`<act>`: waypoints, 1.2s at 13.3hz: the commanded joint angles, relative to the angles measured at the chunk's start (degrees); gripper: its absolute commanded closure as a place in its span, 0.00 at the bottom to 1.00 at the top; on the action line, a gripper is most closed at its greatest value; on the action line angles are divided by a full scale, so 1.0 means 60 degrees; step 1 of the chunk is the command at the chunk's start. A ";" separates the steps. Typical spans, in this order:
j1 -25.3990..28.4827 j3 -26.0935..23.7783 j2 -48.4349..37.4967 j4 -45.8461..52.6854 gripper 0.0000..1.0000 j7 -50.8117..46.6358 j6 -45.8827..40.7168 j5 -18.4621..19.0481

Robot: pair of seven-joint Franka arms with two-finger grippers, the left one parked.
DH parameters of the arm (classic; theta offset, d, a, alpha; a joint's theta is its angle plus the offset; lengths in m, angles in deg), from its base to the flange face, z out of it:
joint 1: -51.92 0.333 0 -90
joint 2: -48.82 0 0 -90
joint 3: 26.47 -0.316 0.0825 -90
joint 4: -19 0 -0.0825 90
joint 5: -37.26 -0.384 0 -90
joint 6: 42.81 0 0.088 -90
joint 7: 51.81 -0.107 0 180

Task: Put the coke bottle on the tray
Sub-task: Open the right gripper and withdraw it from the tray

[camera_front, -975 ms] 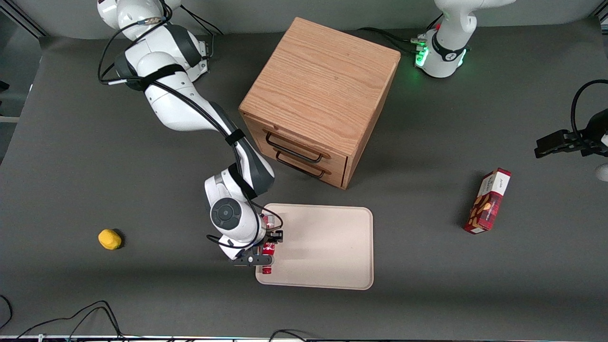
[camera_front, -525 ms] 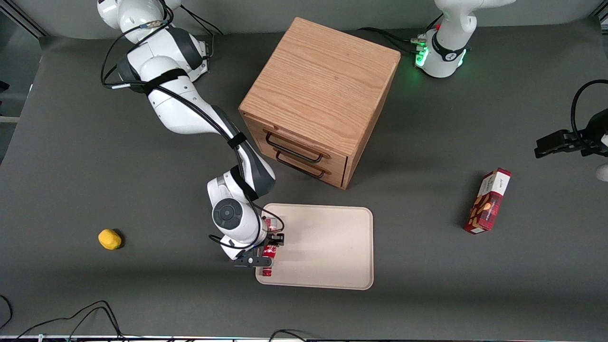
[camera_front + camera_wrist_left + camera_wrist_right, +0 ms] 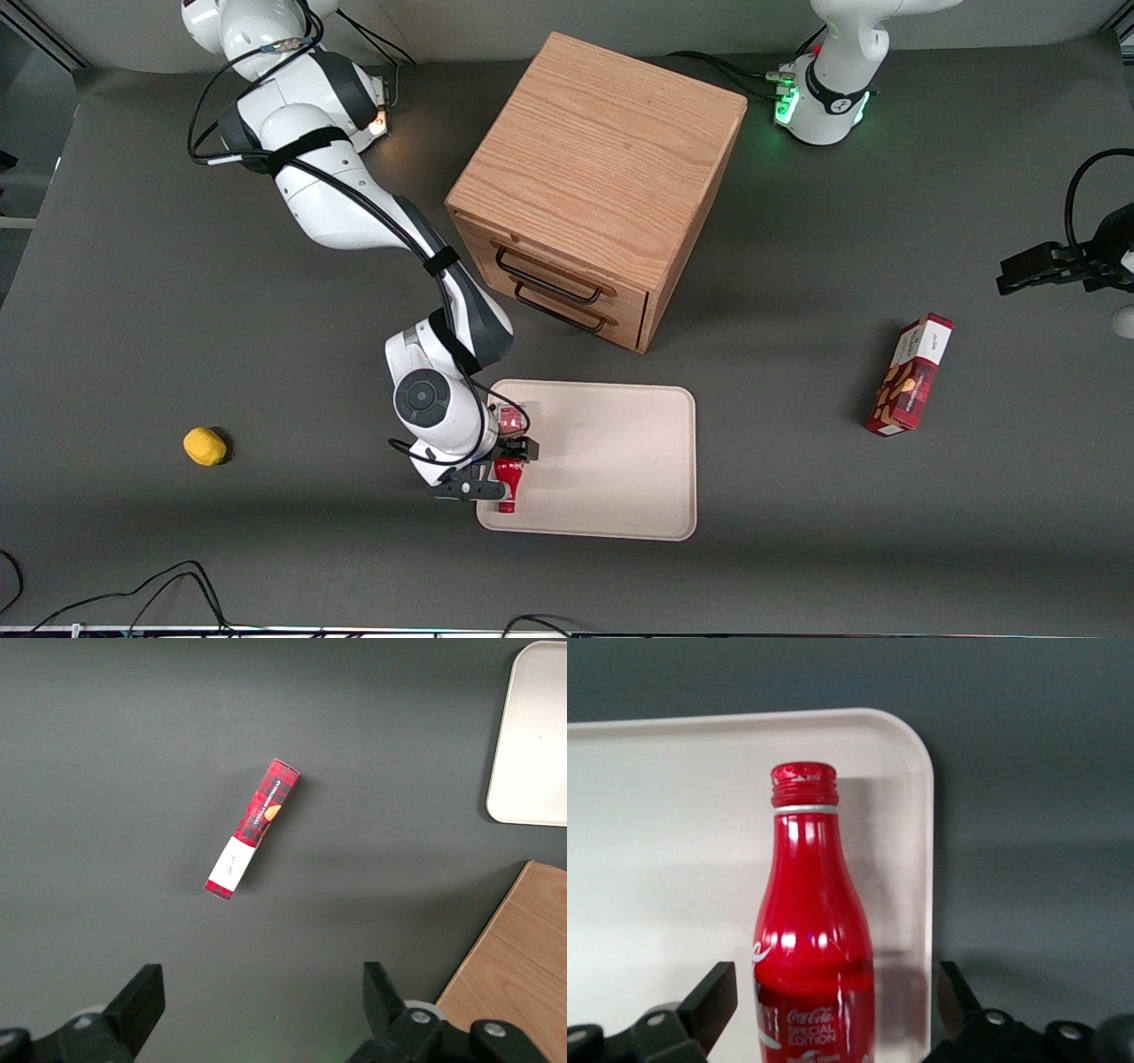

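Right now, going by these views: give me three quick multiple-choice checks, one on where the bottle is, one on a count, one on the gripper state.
1. Where is the bottle?
A) lying on the tray, near its corner toward the working arm's end
B) on the bare table
C) lifted high in the air

2. How many drawer handles does the wooden cabinet show?
A) one
B) two
C) four

3. What state is the gripper in?
A) shut on the bottle
B) open, a finger on each side of the bottle
C) shut on nothing

Answers:
1 A: the front view shows the bottle inside the tray's rim.
2 B: two dark handles sit one above the other on the cabinet's front.
3 B: the right wrist view shows a gap between each finger and the bottle.
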 commanded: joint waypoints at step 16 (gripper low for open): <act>-0.2233 -0.0006 -0.8607 -0.6869 0.00 0.0898 -0.3635 -0.0042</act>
